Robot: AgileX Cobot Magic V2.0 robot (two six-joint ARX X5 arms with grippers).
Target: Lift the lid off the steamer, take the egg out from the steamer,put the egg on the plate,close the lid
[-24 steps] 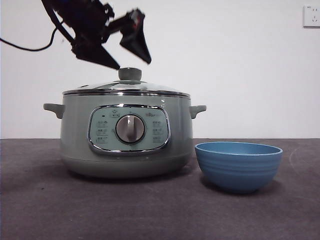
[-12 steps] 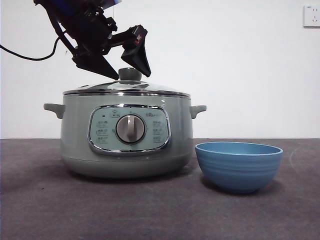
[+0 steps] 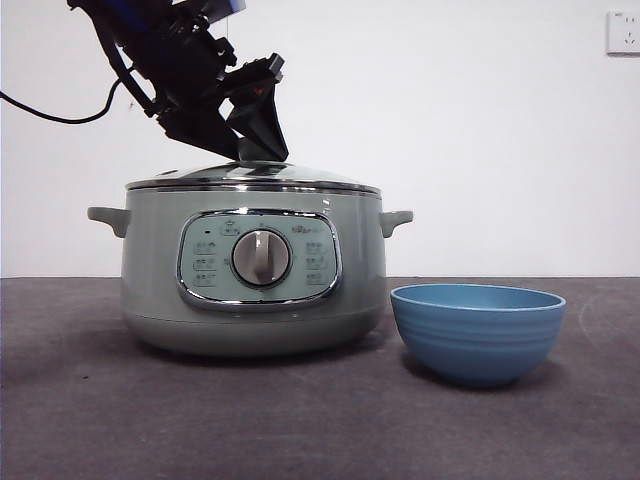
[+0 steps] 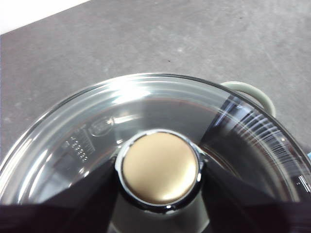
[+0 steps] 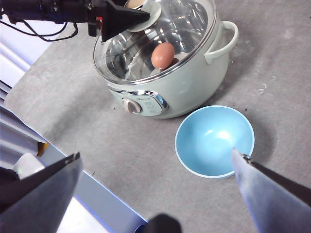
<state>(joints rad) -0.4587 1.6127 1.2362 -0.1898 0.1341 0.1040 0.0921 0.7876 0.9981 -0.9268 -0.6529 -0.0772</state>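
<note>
The sage-green steamer (image 3: 255, 300) stands on the dark table with the glass lid (image 3: 250, 176) on it. My left gripper (image 3: 258, 150) is down on top of the lid, its jaws closing on the lid's knob (image 4: 159, 167), which it hides in the front view. In the right wrist view a brown egg (image 5: 163, 55) shows through the lid (image 5: 184, 29), inside the steamer (image 5: 189, 87). The blue plate (image 3: 477, 330) stands empty to the right of the steamer. My right gripper (image 5: 155, 154) is open and empty, high above the plate (image 5: 214, 141).
A white wall runs behind the table, with an outlet (image 3: 622, 32) at the top right. The left arm's black cable (image 3: 50, 95) hangs at the upper left. The table's edge (image 5: 73, 194) shows in the right wrist view.
My left gripper has come down from above the lid onto the knob, and its jaws are closing on it. The lid, steamer and plate have not moved.
</note>
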